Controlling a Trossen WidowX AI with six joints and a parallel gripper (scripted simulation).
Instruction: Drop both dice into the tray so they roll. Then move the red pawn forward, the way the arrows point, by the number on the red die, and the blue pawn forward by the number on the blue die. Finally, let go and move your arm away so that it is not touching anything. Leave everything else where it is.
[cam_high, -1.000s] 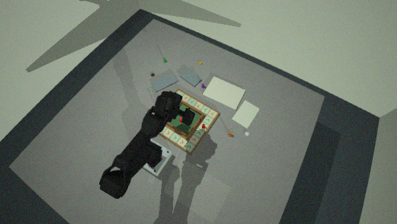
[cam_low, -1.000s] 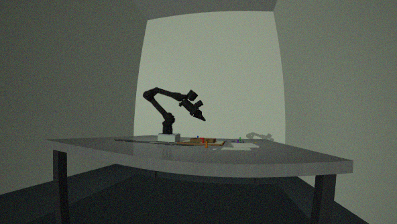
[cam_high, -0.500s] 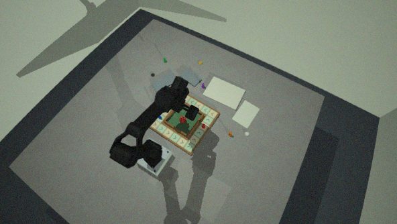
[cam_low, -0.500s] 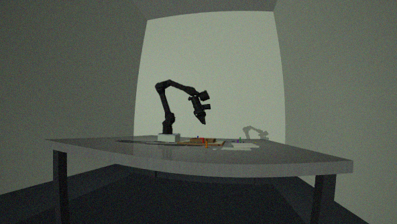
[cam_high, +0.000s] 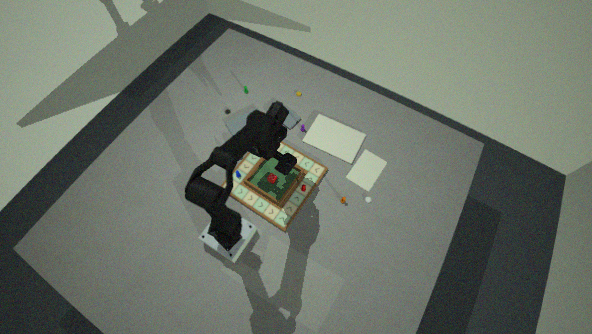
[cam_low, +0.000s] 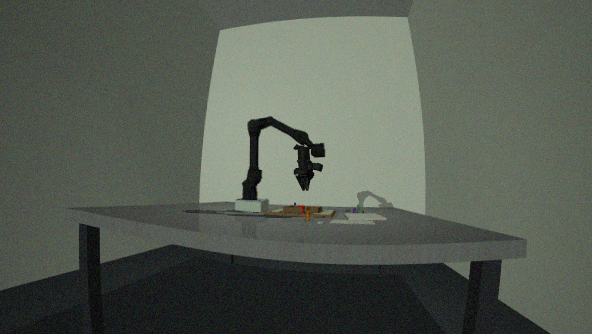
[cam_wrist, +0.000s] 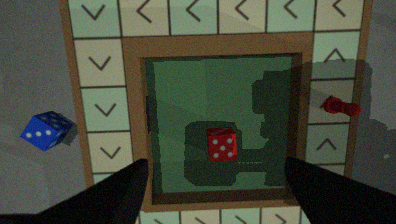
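The red die (cam_high: 272, 178) (cam_wrist: 222, 145) lies in the green-floored tray (cam_wrist: 217, 45) in the middle of the board, its five-dot face toward the wrist camera. The blue die (cam_wrist: 46, 131) lies on the table outside the board's left edge in the wrist view, a three-dot side showing; the arm hides it in the top view. The red pawn (cam_high: 303, 188) (cam_wrist: 341, 106) stands on a right-column square in the wrist view. The blue pawn (cam_high: 238, 174) stands on the opposite side of the track. My gripper (cam_low: 305, 190) (cam_wrist: 217, 165) is open and empty, above the tray.
A purple pawn (cam_high: 303, 128) stands by a large white slab (cam_high: 334, 138), with a smaller white slab (cam_high: 366, 170) beyond. An orange pawn (cam_high: 343, 200) and white piece (cam_high: 368, 199) lie right of the board. Green (cam_high: 245, 89) and yellow (cam_high: 298, 93) pieces are farther back, near grey slabs.
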